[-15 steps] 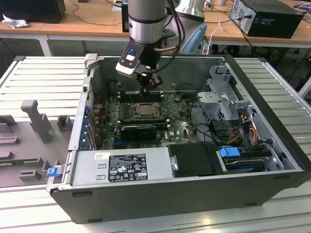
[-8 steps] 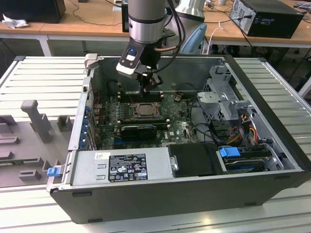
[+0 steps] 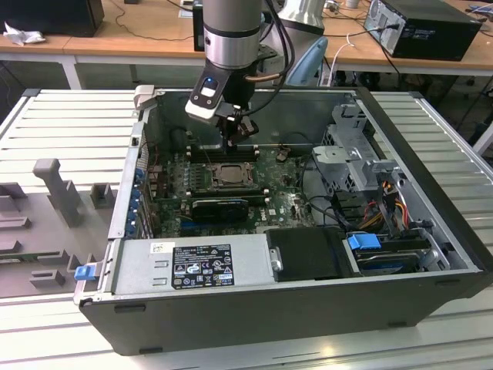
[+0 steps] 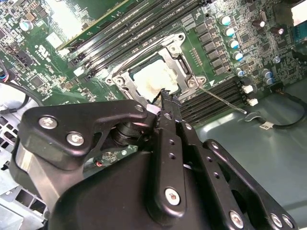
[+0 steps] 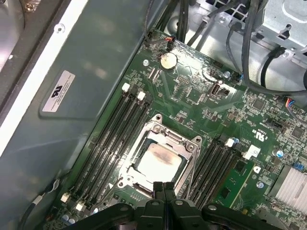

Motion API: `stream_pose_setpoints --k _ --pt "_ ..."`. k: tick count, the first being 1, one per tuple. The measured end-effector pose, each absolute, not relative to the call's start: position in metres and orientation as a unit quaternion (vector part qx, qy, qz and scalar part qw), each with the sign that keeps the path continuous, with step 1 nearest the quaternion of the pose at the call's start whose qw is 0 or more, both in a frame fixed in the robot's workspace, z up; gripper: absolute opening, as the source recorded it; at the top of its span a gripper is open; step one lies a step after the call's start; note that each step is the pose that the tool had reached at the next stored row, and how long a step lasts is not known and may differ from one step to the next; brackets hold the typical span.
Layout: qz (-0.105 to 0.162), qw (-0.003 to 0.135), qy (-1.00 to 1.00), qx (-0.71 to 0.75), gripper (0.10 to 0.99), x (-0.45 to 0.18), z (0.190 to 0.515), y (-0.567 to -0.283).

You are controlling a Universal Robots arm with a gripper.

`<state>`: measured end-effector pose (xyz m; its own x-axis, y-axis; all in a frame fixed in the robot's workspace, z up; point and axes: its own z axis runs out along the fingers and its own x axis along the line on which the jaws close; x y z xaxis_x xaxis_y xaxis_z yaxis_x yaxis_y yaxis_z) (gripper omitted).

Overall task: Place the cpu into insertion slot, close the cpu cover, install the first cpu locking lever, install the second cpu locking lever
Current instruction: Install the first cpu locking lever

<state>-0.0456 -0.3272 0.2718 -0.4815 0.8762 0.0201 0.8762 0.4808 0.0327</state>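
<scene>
Hovering shut and empty, the hand (image 5: pixel 163 186) hung above the cover (image 5: pixel 169 134), the cpu (image 5: pixel 160 160) below it.

Presents as a robotics and electronics laboratory. Shows, at centre of the exterior view, an opened desktop computer case (image 3: pixel 308 308) lying on a slatted metal workbench (image 3: pixel 69 123), with green motherboard (image 3: pixel 285 204) exposed and a grey robot arm (image 3: pixel 231 31) entering at top centre. Carries grey moulded fixture blocks (image 3: pixel 58 189) at the left edge of the bench. Includes pale wooden desks (image 3: pixel 131 42) along the top of the frame, strewn with loose cables (image 3: pixel 150 17), and a black computer tower (image 3: pixel 431 27) at upper right.
</scene>
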Motion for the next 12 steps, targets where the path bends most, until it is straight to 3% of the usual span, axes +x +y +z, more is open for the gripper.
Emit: stream_pose_setpoints --k 12 --pt "-0.019 0.001 -0.870 -0.492 0.106 -0.0457 0.2719 -0.3272"
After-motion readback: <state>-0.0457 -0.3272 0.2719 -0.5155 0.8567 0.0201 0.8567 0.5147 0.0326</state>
